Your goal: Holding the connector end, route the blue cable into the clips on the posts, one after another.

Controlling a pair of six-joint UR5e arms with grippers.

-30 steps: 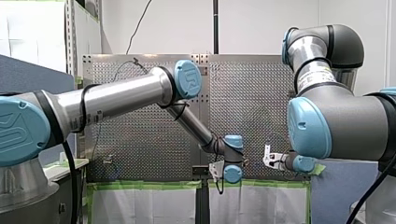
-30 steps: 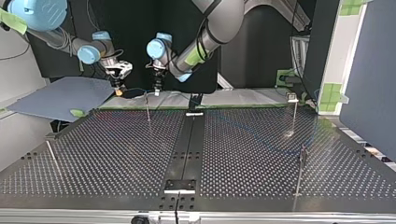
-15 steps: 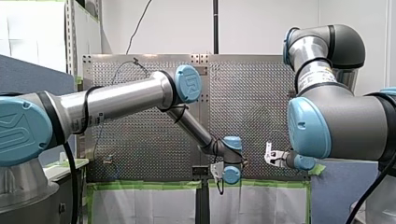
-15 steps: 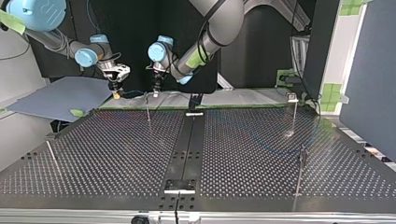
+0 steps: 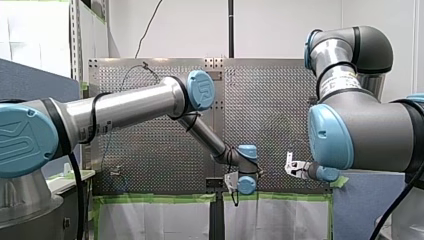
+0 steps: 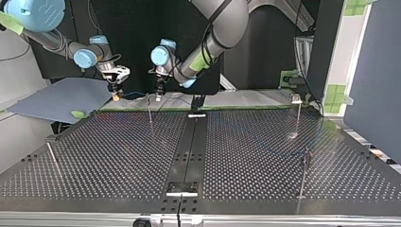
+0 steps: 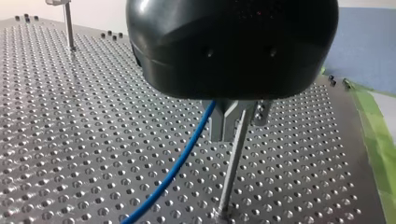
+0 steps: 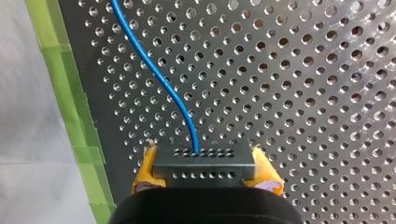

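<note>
In the right wrist view my right gripper (image 8: 204, 176) is shut on a dark grey connector block (image 8: 204, 163), its yellow pads (image 8: 146, 170) pressed on both ends. The blue cable (image 8: 154, 70) leaves the block and runs away over the perforated plate. My left gripper (image 7: 229, 136) is shut, its metal fingers (image 7: 219, 125) together on the blue cable (image 7: 177, 168), right beside a thin post (image 7: 232, 161). In the top view my right gripper (image 6: 115, 94) and my left gripper (image 6: 158, 94) hang at the plate's far edge, either side of that post (image 6: 149, 108), with cable (image 6: 135, 93) between them.
Further posts stand at the top view's right (image 6: 298, 113), near right (image 6: 304, 176) and near left (image 6: 51, 153). Green tape (image 8: 65, 93) lines the plate's edge. A grey-blue board (image 6: 61, 97) lies beyond the plate at the top view's left.
In the top view my right gripper has drifted a little to the left with the connector. My left gripper stays beside the post, its arm shifted only slightly.
</note>
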